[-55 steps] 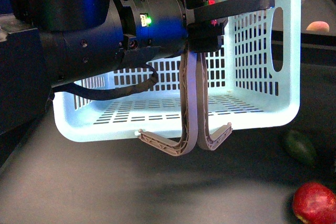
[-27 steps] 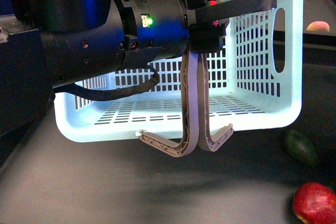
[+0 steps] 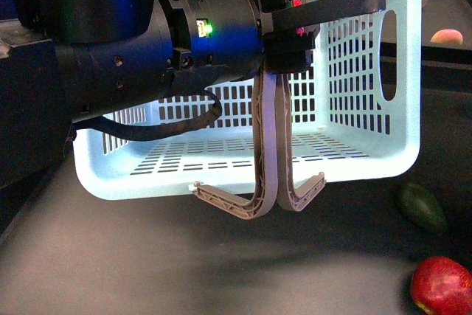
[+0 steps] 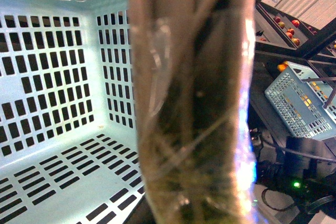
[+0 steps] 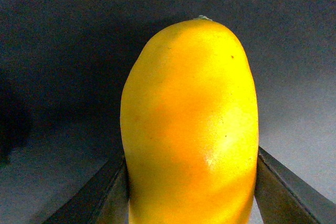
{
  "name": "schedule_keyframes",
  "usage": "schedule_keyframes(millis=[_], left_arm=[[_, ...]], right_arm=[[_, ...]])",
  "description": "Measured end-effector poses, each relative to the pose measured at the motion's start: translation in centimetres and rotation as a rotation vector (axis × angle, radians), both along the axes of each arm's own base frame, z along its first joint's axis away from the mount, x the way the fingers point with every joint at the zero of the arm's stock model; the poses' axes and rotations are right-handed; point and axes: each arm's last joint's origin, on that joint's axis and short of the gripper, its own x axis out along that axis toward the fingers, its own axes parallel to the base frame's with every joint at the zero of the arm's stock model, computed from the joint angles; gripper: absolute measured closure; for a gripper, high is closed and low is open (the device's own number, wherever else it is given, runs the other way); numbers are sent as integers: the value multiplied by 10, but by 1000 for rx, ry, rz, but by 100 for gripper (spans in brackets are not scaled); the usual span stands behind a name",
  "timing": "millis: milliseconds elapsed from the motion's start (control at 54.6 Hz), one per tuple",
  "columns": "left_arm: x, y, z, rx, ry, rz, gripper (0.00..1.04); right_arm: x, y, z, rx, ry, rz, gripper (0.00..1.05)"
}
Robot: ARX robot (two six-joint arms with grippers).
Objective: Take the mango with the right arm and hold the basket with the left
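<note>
Left gripper [image 3: 286, 35] grips the pale turquoise slotted basket [image 3: 354, 71] by its handles [image 3: 267, 145]. Right gripper [image 5: 190, 157] squeezes the smooth yellow-orange oval mango [image 5: 191, 124], whose rounded skin may slip free.

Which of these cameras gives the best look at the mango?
The right wrist view: the mango fills the picture, between the fingers of the right gripper. The front view shows no clear mango, only the left gripper holding the basket by its handles. The left wrist view shows mostly basket and handles.
</note>
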Motion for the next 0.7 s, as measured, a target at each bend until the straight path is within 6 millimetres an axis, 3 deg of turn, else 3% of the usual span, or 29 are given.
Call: schedule_keyframes(millis=[366, 494, 695], left_arm=[[0, 0, 0, 0, 0, -1, 99], [0, 0, 0, 0, 0, 0, 99], [0, 0, 0, 0, 0, 0, 99]], right_arm=[[11, 24, 119, 141, -282, 92, 48], [10, 51, 181, 195, -417, 185, 48], [3, 96, 242, 237, -548, 327, 48]])
